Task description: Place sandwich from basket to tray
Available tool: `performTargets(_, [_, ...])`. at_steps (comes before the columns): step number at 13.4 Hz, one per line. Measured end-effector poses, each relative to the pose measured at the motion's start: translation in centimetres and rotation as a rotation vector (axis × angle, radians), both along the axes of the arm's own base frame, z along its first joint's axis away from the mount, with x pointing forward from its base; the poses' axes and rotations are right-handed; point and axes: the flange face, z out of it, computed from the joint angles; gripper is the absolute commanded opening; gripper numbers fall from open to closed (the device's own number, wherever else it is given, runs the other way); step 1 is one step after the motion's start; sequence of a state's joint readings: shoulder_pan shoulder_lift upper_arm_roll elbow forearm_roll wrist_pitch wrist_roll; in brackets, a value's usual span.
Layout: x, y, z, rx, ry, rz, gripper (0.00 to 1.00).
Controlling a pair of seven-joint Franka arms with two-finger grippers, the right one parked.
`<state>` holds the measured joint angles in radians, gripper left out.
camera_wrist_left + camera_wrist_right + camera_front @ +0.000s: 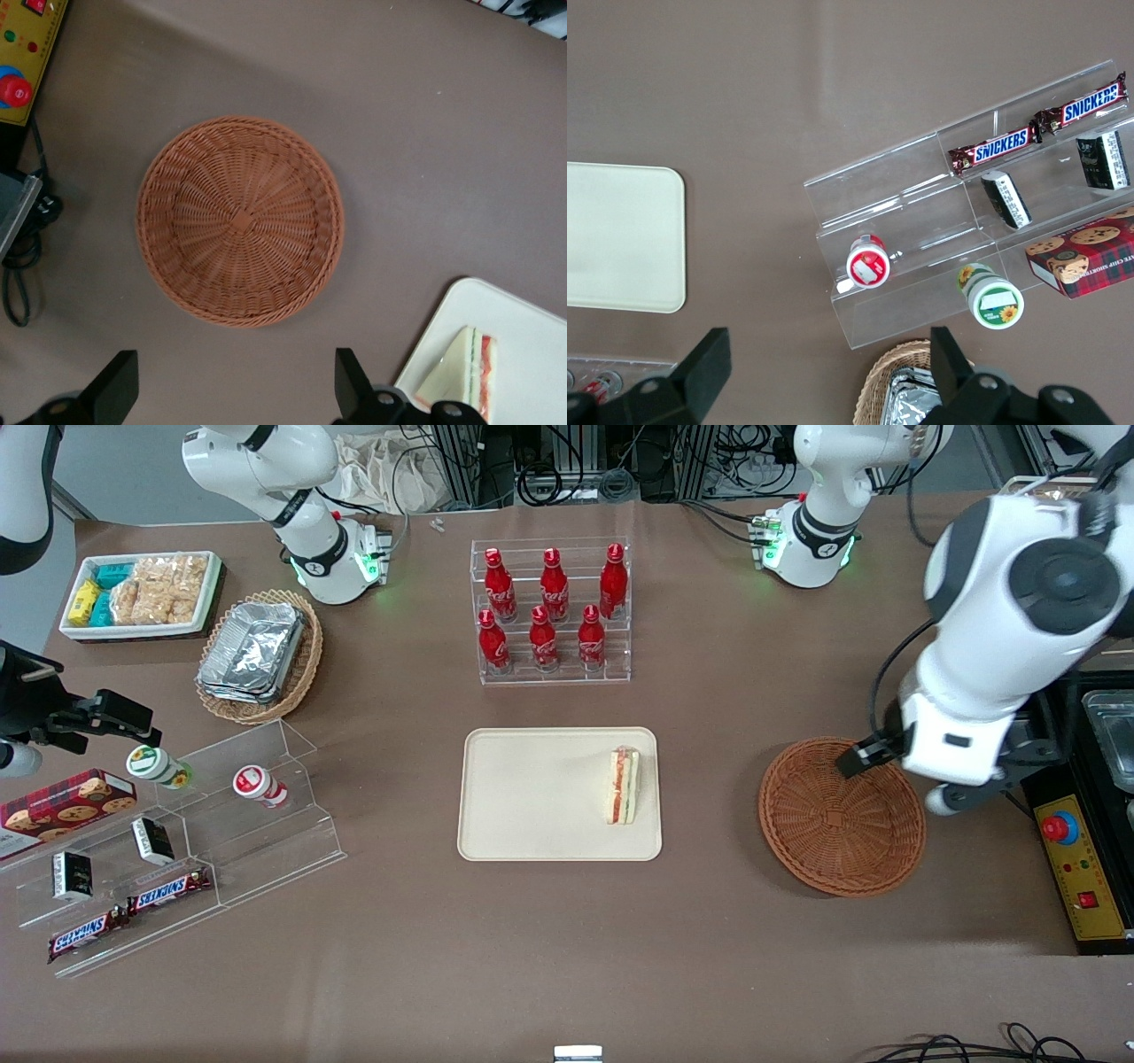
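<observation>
The sandwich (623,785) stands on its edge on the cream-beige tray (532,797), near the tray's end toward the working arm. It also shows in the left wrist view (465,372) on the tray (523,328). The reddish-brown wicker basket (833,824) is empty; it shows whole in the left wrist view (239,221). My left gripper (873,753) hangs high above the basket's rim, on the side toward the working arm's end. In the wrist view the gripper (235,385) is open and empty, with bare table between its fingers.
A clear rack of red bottles (551,611) stands farther from the camera than the tray. A yellow control box with a red button (1076,868) lies beside the basket. A tan basket of foil containers (257,655), a snack tray (142,593) and a clear snack stand (168,850) lie toward the parked arm's end.
</observation>
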<state>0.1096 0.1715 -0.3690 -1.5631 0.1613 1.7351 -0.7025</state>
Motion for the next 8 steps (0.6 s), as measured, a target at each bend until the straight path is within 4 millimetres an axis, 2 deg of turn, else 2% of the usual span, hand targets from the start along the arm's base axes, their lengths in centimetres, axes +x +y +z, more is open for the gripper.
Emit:
performTargets(4, [-1.9, 6.4, 2.1, -0.033, 0.012, -0.085, 1.0])
performTargets(8, [-3.0, 11.6, 2.8, -0.03, 0.081, -0.252, 1.0])
